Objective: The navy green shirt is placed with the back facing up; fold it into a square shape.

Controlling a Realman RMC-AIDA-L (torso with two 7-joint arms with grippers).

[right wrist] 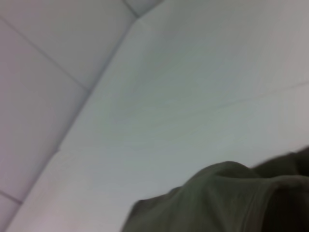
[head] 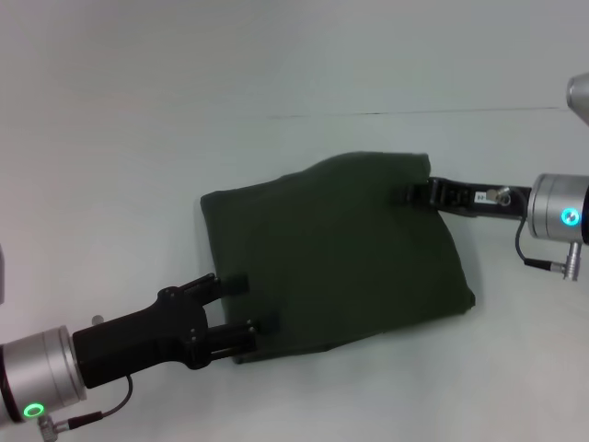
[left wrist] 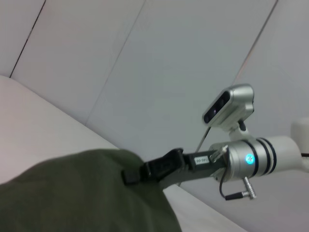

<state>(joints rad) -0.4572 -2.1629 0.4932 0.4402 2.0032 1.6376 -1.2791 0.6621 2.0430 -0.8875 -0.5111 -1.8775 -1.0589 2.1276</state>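
Note:
The navy green shirt (head: 340, 249) lies folded into a rough square on the white table, plain side up. My left gripper (head: 241, 306) is at its near-left corner, open, with both fingers over the left edge. My right gripper (head: 416, 193) is at the far-right corner and looks shut on the fabric, which bulges up there. The left wrist view shows the shirt (left wrist: 87, 193) with the right gripper (left wrist: 130, 175) pinching its raised edge. The right wrist view shows mostly table and wall, with a bunched fold of shirt (right wrist: 227, 198) at the bottom right.
The white table (head: 138, 110) spreads around the shirt on all sides. A thin seam line (head: 414, 112) crosses the table behind the shirt. A camera head (left wrist: 229, 106) sits above the right arm in the left wrist view.

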